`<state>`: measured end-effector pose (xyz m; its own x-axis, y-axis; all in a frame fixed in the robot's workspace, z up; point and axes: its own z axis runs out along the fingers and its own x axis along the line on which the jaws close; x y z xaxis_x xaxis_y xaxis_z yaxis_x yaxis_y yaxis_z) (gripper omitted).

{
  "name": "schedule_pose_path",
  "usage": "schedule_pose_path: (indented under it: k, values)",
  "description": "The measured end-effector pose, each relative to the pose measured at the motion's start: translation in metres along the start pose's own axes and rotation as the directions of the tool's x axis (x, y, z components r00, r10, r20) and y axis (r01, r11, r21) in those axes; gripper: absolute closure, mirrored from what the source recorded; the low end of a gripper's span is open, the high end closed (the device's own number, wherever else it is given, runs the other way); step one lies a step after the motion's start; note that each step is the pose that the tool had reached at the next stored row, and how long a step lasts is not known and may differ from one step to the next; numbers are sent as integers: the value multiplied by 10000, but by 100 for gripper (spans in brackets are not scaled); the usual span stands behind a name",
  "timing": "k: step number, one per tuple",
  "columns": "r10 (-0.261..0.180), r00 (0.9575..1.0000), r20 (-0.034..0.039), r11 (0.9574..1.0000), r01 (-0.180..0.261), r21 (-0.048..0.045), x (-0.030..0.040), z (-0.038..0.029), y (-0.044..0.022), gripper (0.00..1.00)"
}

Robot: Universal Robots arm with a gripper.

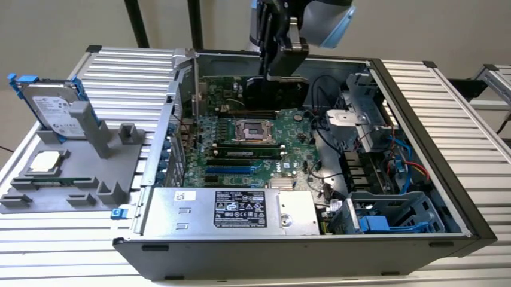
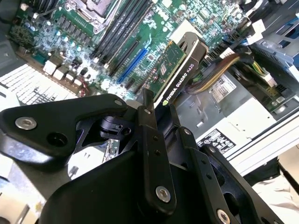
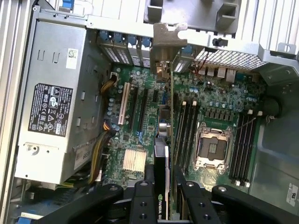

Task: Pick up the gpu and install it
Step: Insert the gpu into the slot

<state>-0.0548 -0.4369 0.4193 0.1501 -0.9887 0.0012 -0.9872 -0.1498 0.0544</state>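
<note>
Pincer (image 3: 161, 186) clamped on the gpu (image 3: 161, 154), edge-on above the open computer case (image 1: 447, 155) — over the motherboard (image 1: 239, 149). Best keep the card square to its slot (image 3: 142, 109) — bracket toward the case's rear wall.

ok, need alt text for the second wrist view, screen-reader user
The black gripper grips the gpu, a green card with a black cooler, edge-on above the green motherboard inside an open computer case. Blue and black expansion slots run beneath the card; a bundle of yellow and black cables lies beside it.
</note>
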Motion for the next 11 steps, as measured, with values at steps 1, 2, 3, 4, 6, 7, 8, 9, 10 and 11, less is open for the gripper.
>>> schedule_pose_path:
  k: [1,2,3,4,6,7,8,9,10,11]
  values:
    - [-43,10000,-2,10000,43,0,0,0,-1,100]
    - [-82,10000,-4,10000,82,0,0,0,-1,100]
    - [-124,9999,-7,9999,124,0,0,0,-2,100]
    - [-159,9999,-8,9999,159,0,0,0,-2,100]
    - [-218,9998,-12,9998,218,0,1,0,-3,100]
    - [-245,9997,-13,9997,245,0,1,0,-4,100]
    - [-268,9996,-14,9996,268,0,1,0,-4,100]
    - [-288,9996,-15,9996,288,0,1,0,-4,100]
    - [-308,9995,-17,9995,308,0,1,0,-4,100]
    - [-327,9995,-18,9995,327,0,1,0,-4,100]
